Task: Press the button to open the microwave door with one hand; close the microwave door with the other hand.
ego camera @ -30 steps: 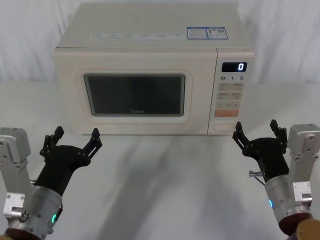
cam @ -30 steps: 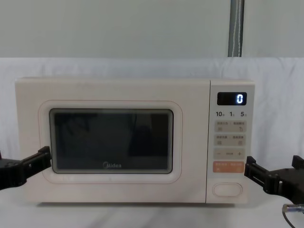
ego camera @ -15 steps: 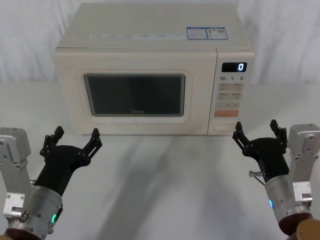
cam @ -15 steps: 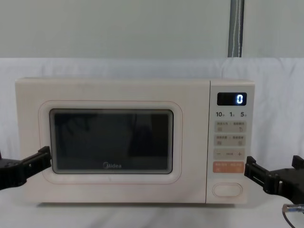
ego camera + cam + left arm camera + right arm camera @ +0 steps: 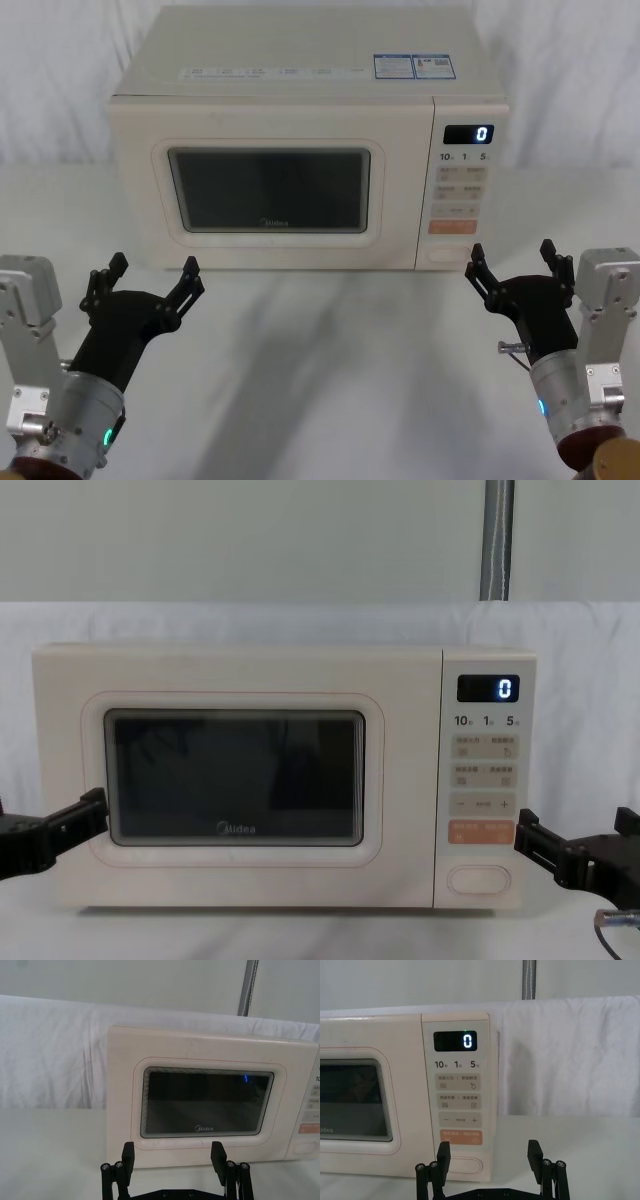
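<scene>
The microwave door (image 5: 268,190) is shut, a cream panel with a dark window and a grey logo; it also faces me as the door (image 5: 235,780). The wide cream button (image 5: 447,256) lies at the bottom of the control strip, below the orange key, and appears as the button (image 5: 479,879) and the button (image 5: 465,1165). My right gripper (image 5: 511,255), blue light on its wrist, hovers open in front of the button without touching it. My left gripper (image 5: 152,272), green light on its wrist, stays open before the door's lower left corner, apart from it.
The microwave (image 5: 300,70) stands on a white table (image 5: 330,360) against a white cloth backdrop (image 5: 580,680). Its display (image 5: 468,134) reads 0. A small metal pin (image 5: 512,348) sticks out beside the right wrist. Open tabletop lies between the two arms.
</scene>
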